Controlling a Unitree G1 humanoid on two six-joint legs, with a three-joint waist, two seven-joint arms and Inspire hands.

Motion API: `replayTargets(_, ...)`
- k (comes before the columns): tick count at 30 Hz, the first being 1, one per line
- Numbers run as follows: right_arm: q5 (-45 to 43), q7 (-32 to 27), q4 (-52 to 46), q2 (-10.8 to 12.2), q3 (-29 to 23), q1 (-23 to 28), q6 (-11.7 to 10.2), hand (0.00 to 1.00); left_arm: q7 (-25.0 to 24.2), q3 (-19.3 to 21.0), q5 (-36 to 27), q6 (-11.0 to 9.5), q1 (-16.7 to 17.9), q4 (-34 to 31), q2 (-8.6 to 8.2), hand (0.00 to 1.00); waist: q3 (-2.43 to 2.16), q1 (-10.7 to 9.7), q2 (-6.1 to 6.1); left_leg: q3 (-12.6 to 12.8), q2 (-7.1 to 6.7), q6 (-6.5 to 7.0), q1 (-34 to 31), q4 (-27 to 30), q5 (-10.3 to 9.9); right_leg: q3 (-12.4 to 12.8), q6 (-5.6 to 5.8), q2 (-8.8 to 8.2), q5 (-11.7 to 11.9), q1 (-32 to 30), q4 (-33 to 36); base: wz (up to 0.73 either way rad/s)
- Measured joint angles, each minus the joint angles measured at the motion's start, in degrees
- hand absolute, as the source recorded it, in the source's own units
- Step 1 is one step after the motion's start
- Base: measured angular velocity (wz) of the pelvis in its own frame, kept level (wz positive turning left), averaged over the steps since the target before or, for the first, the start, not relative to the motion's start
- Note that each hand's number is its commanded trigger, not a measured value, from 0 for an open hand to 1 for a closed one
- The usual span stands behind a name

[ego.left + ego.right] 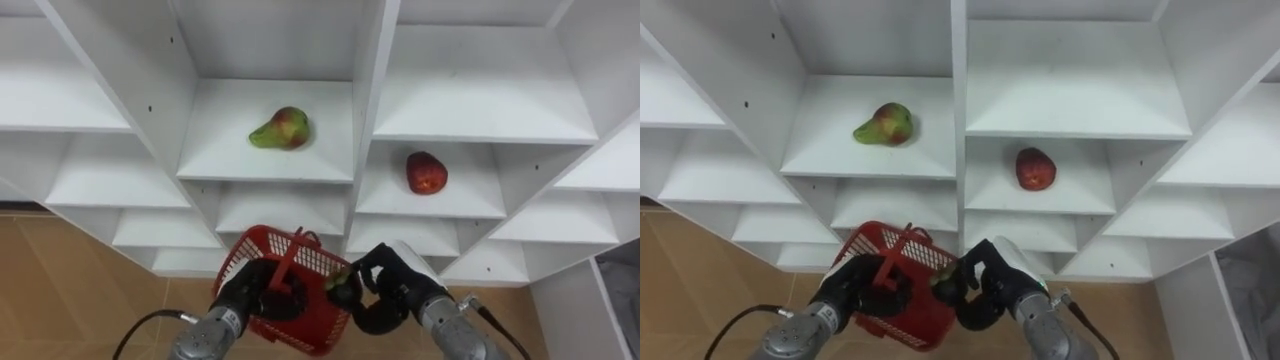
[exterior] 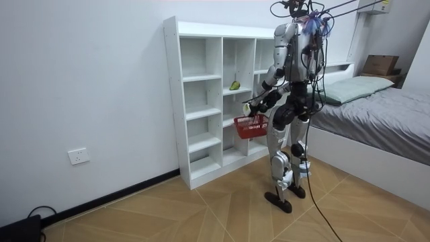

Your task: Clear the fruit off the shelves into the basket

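I stand in front of a white closet of open shelves (image 1: 370,80). A green-and-red pear (image 1: 281,129) lies on the middle shelf. A red apple (image 1: 427,172) sits on the shelf to its right, one level lower. My left hand (image 1: 253,292) is shut on the handle of a red mesh basket (image 1: 262,240) held low before the shelves. My right hand (image 1: 398,285) is curled round a small dark, green-topped fruit (image 1: 343,284) right at the basket's right rim. In the room view the basket (image 2: 250,126) hangs at hip height.
The other shelf compartments hold nothing. Wooden floor (image 1: 60,290) shows at the lower left. A bed (image 2: 383,114) stands behind me at the room view's right, and a white wall with a socket (image 2: 78,156) runs along its left.
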Motion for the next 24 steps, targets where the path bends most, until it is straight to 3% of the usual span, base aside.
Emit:
replayTargets(9, -0.03, -0.07, -0.01, 0.23, 1.21, 0.02, 0.00, 1.00, -1.37, -2.81, 5.40, -0.25, -0.01, -1.82, 0.35, 1.00, -0.02, -0.05, -0.02, 0.08, 0.01, 0.01, 0.04, 0.02, 0.00, 0.05, 0.00, 0.00, 0.00, 0.01, 0.01, 0.00)
replayTargets(10, -0.32, -0.07, -0.01, 0.23, 1.21, 0.01, 0.00, 0.95, -1.47, -2.79, 5.99, -0.27, -0.02, -1.83, 0.33, 1.00, -0.02, -0.03, -0.02, 0.16, 0.00, 0.01, 0.04, 0.03, 0.00, 0.06, 0.00, -0.01, 0.00, -0.02, 0.06, 0.00)
replayTargets(11, -0.62, -0.05, -0.01, 0.16, 1.20, 0.01, 0.00, 0.51, -1.59, -2.79, 6.55, -0.29, -0.03, -1.84, 0.32, 1.00, -0.02, -0.11, -0.02, 0.15, 0.00, 0.01, 0.04, 0.04, 0.00, 0.06, 0.00, -0.01, 0.00, -0.03, 0.06, 0.00)
replayTargets(12, -1.08, 0.02, 0.00, 0.08, 1.20, 0.02, 0.00, 0.00, -1.93, -2.79, 7.08, -0.29, -0.03, -1.85, 0.31, 1.00, -0.01, -0.14, -0.02, 0.13, 0.00, 0.01, 0.03, 0.05, 0.00, 0.06, 0.00, 0.00, 0.00, -0.03, 0.07, 0.00)
replayTargets(24, -0.92, 0.53, -0.19, 0.29, 1.27, -0.63, -0.18, 0.00, -3.77, -3.15, 7.46, -0.51, -0.09, -3.45, -0.01, 1.00, -0.05, -1.13, 0.02, 0.03, 0.01, 0.01, -0.06, 0.08, 0.01, 0.07, 0.00, 0.00, 0.00, -0.13, 0.09, 0.00)
